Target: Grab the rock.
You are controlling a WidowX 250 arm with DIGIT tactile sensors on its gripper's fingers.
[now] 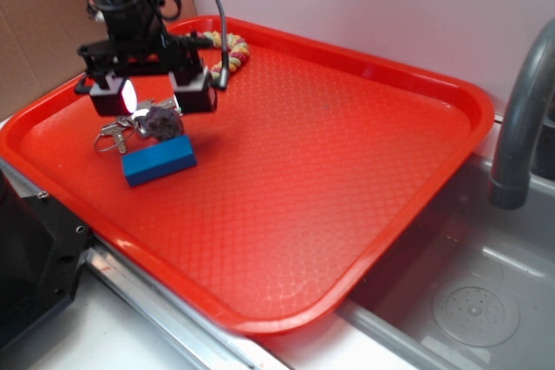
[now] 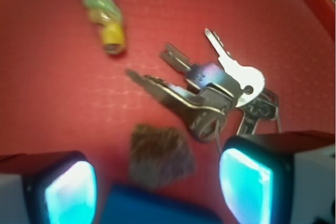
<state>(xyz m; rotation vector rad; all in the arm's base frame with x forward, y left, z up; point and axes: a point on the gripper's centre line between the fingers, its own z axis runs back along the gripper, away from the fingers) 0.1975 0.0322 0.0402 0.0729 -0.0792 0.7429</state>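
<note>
- The claw [image 1: 153,93] hangs over the far left corner of the red tray [image 1: 364,205], which sits on the bench, its fingers spread wide with nothing between them.
- The rock [image 1: 161,121] lies on the tray near that far left corner, below the gap between the fingers; the wrist view shows it low between the two pads [image 2: 71,192], apart from both.
- The blue block [image 1: 159,160] lies just on the near side of the rock, touching or nearly touching it; which of the two I cannot tell.
- The keys [image 1: 117,133] lie beside the rock toward the left edge, close enough that a finger could catch them.
- A striped, beaded-looking thing [image 1: 232,49] rests by the far edge, well clear of the grasp.
- Judgement: the approach and rough alignment look done; the rock is not yet held.
- What is left, by my reading: lower the claw around the rock, close on it without trapping keys or block, then lift.
</note>
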